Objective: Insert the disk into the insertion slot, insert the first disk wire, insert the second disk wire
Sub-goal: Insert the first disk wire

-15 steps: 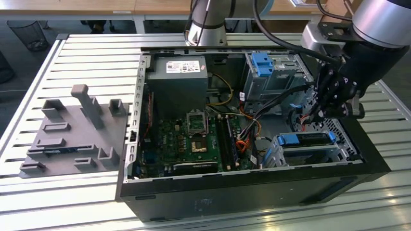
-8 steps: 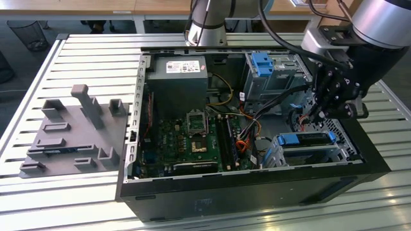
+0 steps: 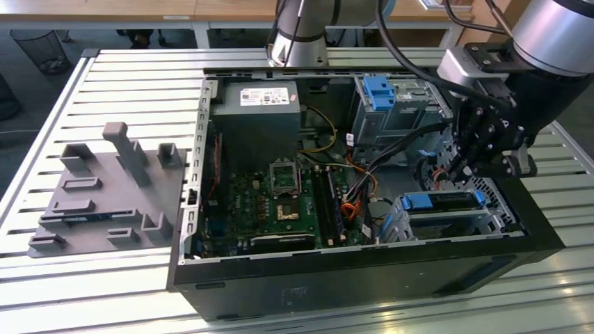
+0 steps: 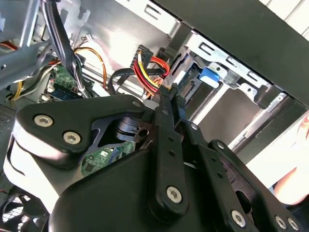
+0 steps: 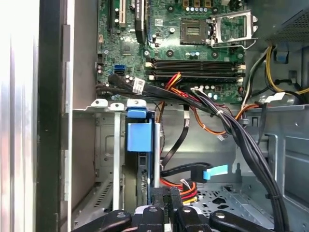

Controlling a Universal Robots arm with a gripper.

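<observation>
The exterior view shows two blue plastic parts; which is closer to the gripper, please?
The disk's blue carrier, in the low cage next to the gripper; the notched latch tops the taller cage.

Computer case point(image 3: 371, 268) lies open-sided on the bench point(image 3: 139, 76), with free access above the motherboard point(image 3: 288, 188). Toward the bench edge at the exterior view's right, the end effector point(image 5: 166, 195) stands in a narrow gap. The disk point(image 5: 139, 137), seated in the insertion slot point(image 5: 107, 140), is on one side and a black cable bundle point(image 5: 244, 145) on the other. Red and yellow wires point(image 5: 186, 185) lie just beside it. A grey fixture block point(image 3: 102, 188) occupies the opposite bench side.
</observation>
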